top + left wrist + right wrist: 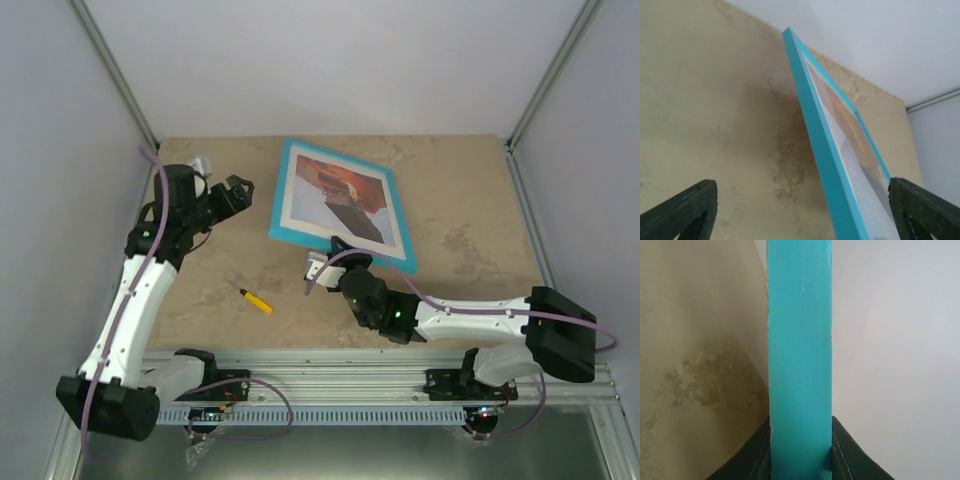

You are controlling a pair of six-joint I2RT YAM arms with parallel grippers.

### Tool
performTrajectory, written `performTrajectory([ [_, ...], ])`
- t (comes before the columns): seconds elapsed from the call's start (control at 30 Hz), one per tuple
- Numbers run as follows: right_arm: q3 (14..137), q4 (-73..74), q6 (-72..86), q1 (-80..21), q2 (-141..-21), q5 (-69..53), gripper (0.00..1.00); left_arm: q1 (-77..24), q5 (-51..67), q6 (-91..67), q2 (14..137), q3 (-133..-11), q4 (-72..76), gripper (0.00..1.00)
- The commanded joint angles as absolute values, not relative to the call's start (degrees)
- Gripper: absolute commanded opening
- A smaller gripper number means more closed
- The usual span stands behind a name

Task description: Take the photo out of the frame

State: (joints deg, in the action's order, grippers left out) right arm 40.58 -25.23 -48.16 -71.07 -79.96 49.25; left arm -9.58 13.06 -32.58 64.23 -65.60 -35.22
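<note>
The photo, an orange-red balloon print, sits in the thin turquoise rectangular frame, which your right gripper clamps by its near edge, tilted over the back middle of the beige worktop, likely to reach its back, while your left gripper gapes alongside.

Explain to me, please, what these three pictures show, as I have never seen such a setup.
These are two robot arms bolted at the near edge of a table, each ending in a two-finger gripper. The wide picture comes from a fixed camera above and behind them; the other two come from cameras on the wrists. A small yellow tool lies on the table. The right gripper is shut on the near edge of the frame, turquoise and held at a tilt, with the photo inside; its wrist view shows that edge between its fingers. The left gripper is open, beside the frame, not touching it.
</note>
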Motion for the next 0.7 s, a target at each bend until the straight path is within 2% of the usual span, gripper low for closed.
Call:
performTrajectory([
  [0.0,44.2,-31.2,-40.7,-68.9,-74.6,43.9,0.00,-8.5,12.0,-38.0,58.1,-62.5,-29.7,0.99],
  [0.27,46.0,-32.0,-31.3,-64.1,-69.0,35.7,0.00,-8.4,3.8,-41.4,51.7,-60.3,-30.0,1.00],
  [0.47,45.7,-32.4,-18.4,-59.8,-65.3,29.8,0.01,-8.4,7.9,-43.9,50.0,-57.4,-25.8,1.00],
  [0.67,42.4,-32.5,0.9,-52.3,-61.3,24.3,0.00,-8.4,14.0,-46.8,52.2,-54.2,-21.5,1.00],
])
